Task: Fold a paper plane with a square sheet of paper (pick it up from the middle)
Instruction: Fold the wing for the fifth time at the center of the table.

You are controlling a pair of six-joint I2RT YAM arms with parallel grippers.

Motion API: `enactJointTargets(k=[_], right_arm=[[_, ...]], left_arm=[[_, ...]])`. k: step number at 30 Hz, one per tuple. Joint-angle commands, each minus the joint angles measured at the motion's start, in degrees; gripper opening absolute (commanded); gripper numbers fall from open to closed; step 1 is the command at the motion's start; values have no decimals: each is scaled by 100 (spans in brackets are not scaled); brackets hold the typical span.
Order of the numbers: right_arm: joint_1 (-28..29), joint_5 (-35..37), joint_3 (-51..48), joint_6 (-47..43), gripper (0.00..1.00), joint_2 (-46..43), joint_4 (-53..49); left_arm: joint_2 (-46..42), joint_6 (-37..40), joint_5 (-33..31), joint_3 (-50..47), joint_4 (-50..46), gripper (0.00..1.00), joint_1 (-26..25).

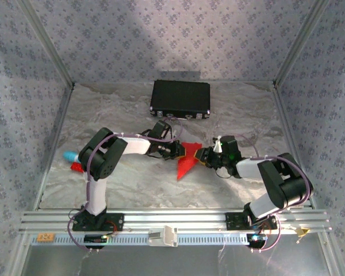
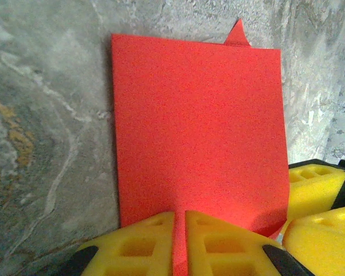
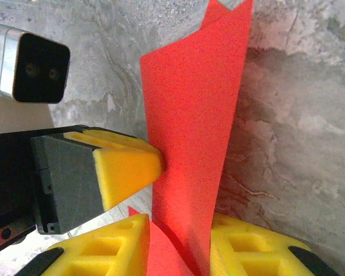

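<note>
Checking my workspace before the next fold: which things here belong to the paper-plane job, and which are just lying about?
Job: red paper, partly folded; left gripper pinching it; right gripper, fingers either side of it.
Lying about: black case; small turquoise object.

The folded red square sheet of paper (image 3: 192, 132) stood upright between yellow fingers of the right gripper (image 3: 181, 244); the left gripper (image 3: 154, 165) touched its side; grey marbled table (image 3: 299, 144) lay behind.
</note>
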Motion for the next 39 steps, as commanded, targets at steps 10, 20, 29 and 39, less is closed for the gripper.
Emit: enactJointTargets(k=[10,20,29,39], right_arm=[[-234,-572,187,-360,29,373,274],[-377,-901,294,-483,26,724,598],[-457,-921,232,-509,14,859,575],[-405,-399,-23,0,4,348,642]], left_arm=[[-54,101,-115,-147,-325,13,11],[-35,94,-72,-121,-283,13,23],[-118,92,-43,-121,-250,14,21],[-807,317,-280,-321,-153,38,10]])
